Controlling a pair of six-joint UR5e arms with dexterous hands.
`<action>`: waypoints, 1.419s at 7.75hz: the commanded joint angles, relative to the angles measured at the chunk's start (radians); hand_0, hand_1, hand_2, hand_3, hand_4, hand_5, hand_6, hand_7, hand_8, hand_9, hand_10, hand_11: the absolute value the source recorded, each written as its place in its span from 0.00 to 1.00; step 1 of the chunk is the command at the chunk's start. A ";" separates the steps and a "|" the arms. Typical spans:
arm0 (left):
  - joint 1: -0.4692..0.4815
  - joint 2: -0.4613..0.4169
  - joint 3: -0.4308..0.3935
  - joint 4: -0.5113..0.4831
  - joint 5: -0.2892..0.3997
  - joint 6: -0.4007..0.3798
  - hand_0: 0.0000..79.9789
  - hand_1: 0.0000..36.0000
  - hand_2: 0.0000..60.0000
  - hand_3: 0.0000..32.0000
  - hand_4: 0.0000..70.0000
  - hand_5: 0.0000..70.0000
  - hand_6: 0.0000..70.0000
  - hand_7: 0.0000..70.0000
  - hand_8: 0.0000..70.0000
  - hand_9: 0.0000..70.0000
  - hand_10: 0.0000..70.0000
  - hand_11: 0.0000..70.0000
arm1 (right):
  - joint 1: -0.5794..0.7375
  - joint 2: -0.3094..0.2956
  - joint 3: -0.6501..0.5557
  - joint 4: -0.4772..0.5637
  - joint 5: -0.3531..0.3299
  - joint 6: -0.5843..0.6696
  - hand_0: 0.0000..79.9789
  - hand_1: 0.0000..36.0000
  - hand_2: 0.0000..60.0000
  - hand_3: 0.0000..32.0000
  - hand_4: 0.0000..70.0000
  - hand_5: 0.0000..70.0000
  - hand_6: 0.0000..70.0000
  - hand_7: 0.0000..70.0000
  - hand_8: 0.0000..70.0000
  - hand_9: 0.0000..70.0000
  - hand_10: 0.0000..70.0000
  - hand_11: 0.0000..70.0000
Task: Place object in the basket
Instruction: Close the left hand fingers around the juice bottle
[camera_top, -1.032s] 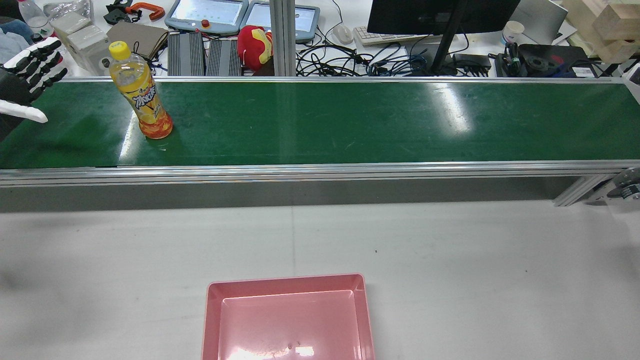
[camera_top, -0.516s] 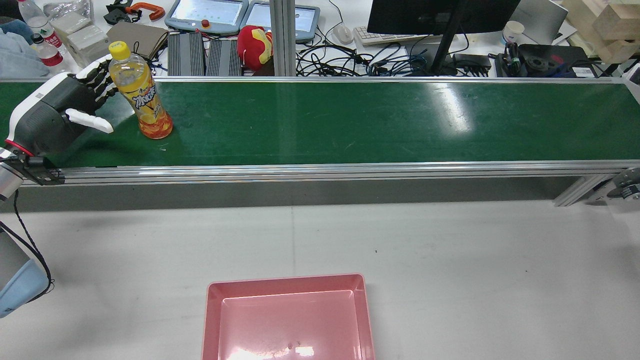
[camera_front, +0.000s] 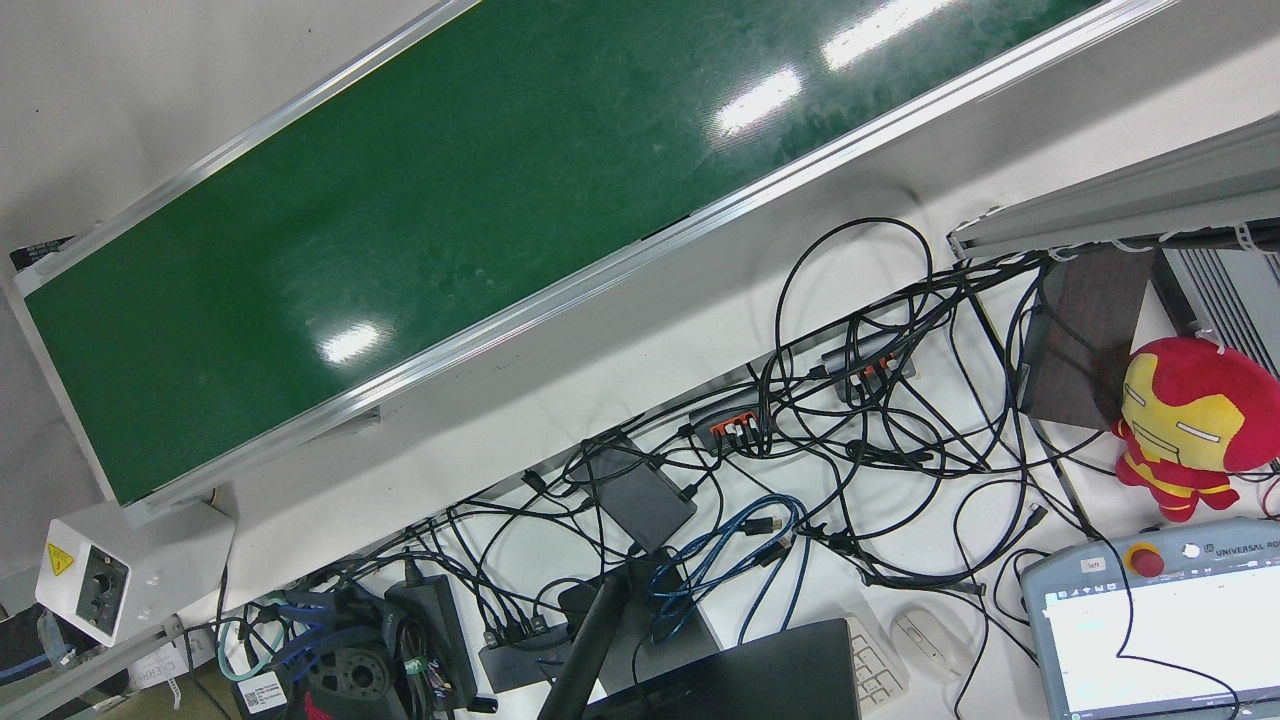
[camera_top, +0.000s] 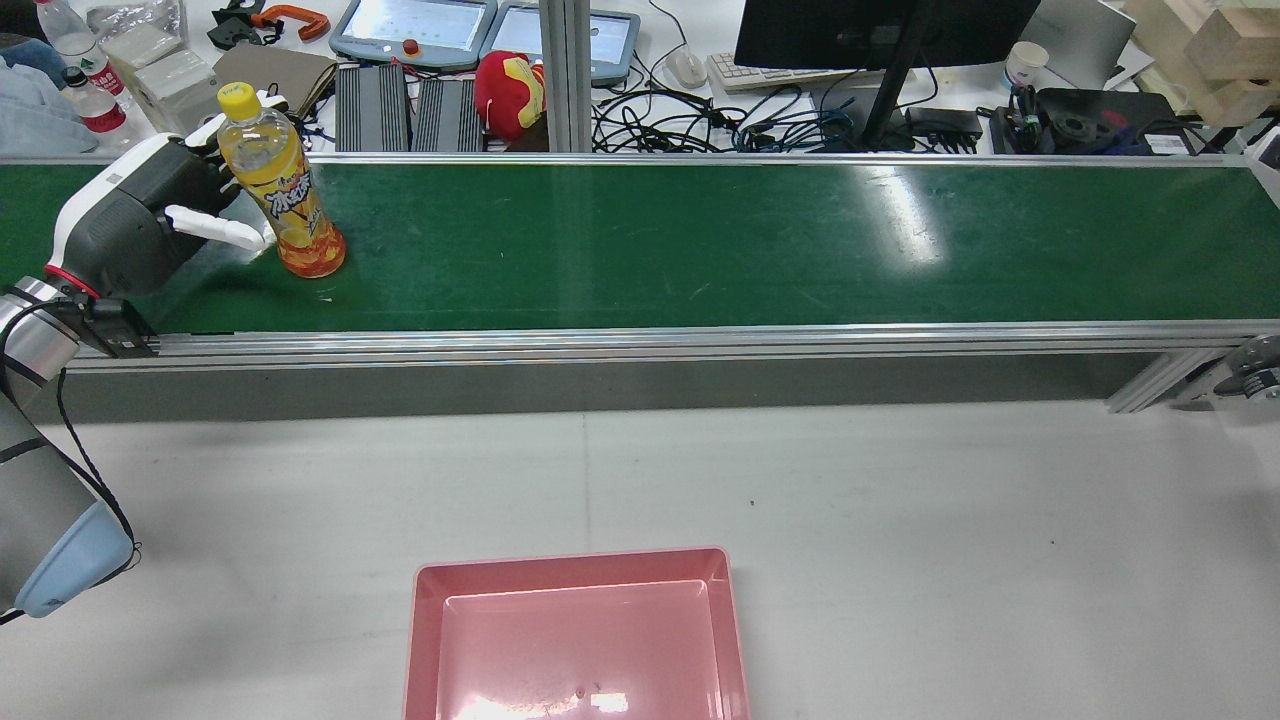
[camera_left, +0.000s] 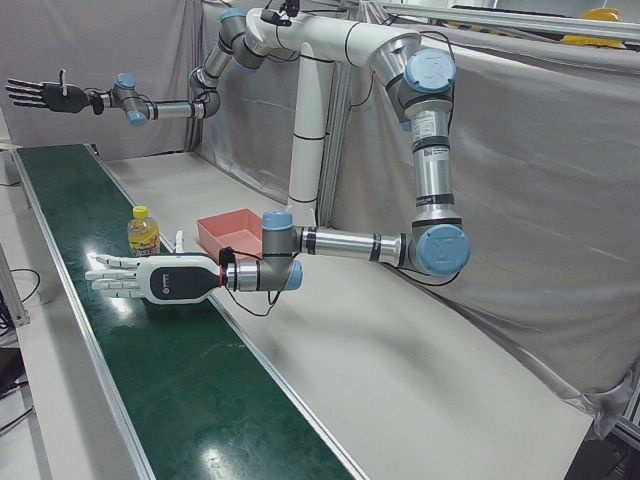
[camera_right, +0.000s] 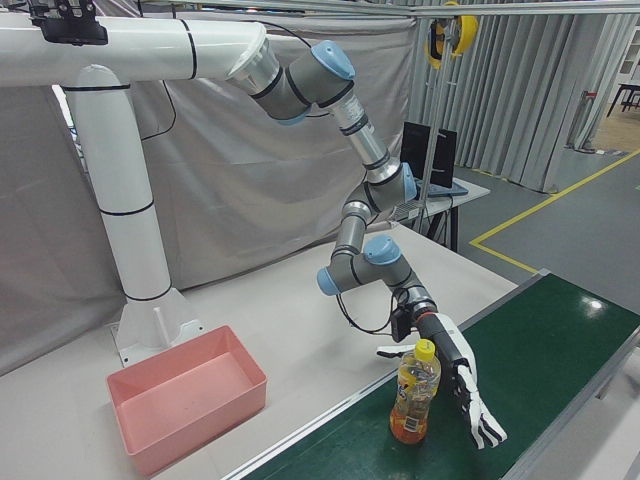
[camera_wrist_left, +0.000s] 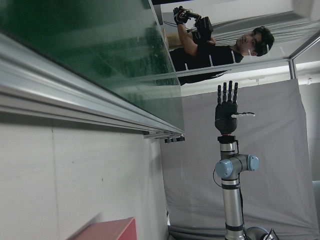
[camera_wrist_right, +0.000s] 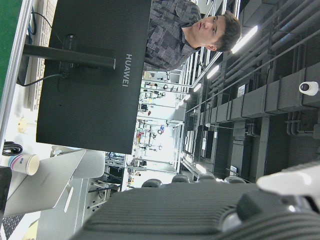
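An orange drink bottle (camera_top: 283, 195) with a yellow cap stands upright on the green conveyor belt (camera_top: 700, 240) at its left end. It also shows in the left-front view (camera_left: 143, 233) and the right-front view (camera_right: 412, 395). My left hand (camera_top: 140, 225) is open just left of the bottle, thumb in front of it and fingers reaching behind it, not closed; it also shows in two more views (camera_left: 150, 280) (camera_right: 462, 380). My right hand (camera_left: 45, 95) is open and raised high, near the belt's other end (camera_wrist_left: 227, 105). The pink basket (camera_top: 578, 640) sits empty on the white table.
Aluminium rails (camera_top: 640, 345) edge the belt. Behind it is a cluttered desk with cables, a monitor (camera_top: 880, 30), teach pendants and a red plush toy (camera_top: 508, 92). An operator (camera_wrist_left: 215, 47) stands beyond the belt.
My left hand has moved right along the belt, from the view's left edge up against the bottle. The bottle has not moved.
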 joint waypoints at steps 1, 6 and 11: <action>0.003 -0.030 0.001 0.026 0.000 0.004 0.71 0.32 0.00 0.00 0.15 0.24 0.00 0.00 0.03 0.06 0.07 0.13 | 0.000 0.000 0.000 0.000 0.000 0.000 0.00 0.00 0.00 0.00 0.00 0.00 0.00 0.00 0.00 0.00 0.00 0.00; 0.003 -0.109 -0.003 0.129 0.000 0.030 0.72 0.39 0.00 0.00 0.22 0.26 0.00 0.00 0.06 0.09 0.10 0.17 | 0.000 0.000 0.002 0.000 0.000 0.000 0.00 0.00 0.00 0.00 0.00 0.00 0.00 0.00 0.00 0.00 0.00 0.00; 0.000 -0.119 -0.028 0.217 -0.001 0.018 0.75 0.56 0.39 0.00 0.62 1.00 0.36 0.43 0.62 0.79 0.78 1.00 | 0.000 0.000 0.002 0.000 0.000 0.000 0.00 0.00 0.00 0.00 0.00 0.00 0.00 0.00 0.00 0.00 0.00 0.00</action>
